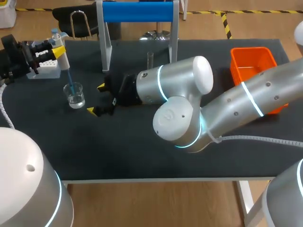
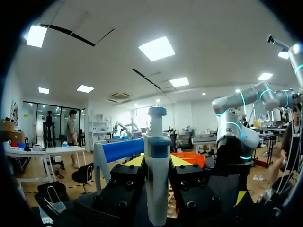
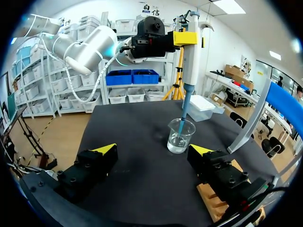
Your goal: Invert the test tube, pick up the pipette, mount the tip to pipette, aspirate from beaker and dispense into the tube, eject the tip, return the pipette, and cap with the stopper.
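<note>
My left gripper [image 1: 56,51] is shut on the white pipette [image 1: 61,56] and holds it upright over the beaker [image 1: 75,94]. The pipette's blue tip [image 1: 70,81] dips into the clear liquid. In the left wrist view the pipette [image 2: 156,165] stands clamped between the fingers of that gripper [image 2: 156,163]. My right gripper [image 1: 96,99] stands open just right of the beaker, with nothing in it. From the right wrist, the beaker [image 3: 181,135] sits ahead of the open gripper [image 3: 153,151], with the pipette [image 3: 191,52] above it. A clear test tube [image 1: 150,59] stands upright at the back.
A white tip box [image 1: 47,70] sits at the far left, behind the beaker. A frame with a blue bar [image 1: 137,12] stands at the back middle. An orange bin [image 1: 253,66] is at the back right, partly behind my right arm.
</note>
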{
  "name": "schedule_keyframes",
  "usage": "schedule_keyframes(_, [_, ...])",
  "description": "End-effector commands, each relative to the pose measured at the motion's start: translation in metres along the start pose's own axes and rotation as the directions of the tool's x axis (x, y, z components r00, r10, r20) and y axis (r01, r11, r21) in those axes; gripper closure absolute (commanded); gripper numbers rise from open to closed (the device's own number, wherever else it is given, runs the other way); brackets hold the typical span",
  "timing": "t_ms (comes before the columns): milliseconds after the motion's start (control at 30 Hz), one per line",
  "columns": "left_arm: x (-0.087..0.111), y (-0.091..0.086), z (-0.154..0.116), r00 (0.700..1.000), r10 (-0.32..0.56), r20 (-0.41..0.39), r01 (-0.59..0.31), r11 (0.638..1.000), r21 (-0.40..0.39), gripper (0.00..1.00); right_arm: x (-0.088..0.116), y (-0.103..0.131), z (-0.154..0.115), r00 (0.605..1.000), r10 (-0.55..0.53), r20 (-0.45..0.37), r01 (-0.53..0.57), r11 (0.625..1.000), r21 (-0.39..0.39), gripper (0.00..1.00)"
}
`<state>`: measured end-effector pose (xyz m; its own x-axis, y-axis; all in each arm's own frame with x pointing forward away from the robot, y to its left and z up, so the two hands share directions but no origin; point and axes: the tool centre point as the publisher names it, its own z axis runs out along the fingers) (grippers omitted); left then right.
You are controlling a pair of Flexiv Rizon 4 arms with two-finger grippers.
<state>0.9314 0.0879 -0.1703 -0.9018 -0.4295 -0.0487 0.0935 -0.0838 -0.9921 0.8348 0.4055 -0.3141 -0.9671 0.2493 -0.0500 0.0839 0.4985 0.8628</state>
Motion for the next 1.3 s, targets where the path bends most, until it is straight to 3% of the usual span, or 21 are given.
schedule_keyframes(33, [-0.004,0.005,-0.003,1.0,-0.001,-0.01,0.001,1.0,0.008,1.0,-0.001,-0.001,-0.001,1.0,0.0,-0.003,0.0,1.0,0.0,0.0])
schedule_keyframes(1300, [-0.009,0.016,0.0,0.999,-0.02,-0.039,0.019,1.0,-0.017,1.0,-0.001,-0.001,-0.001,1.0,0.0,-0.003,0.0,1.0,0.0,0.0])
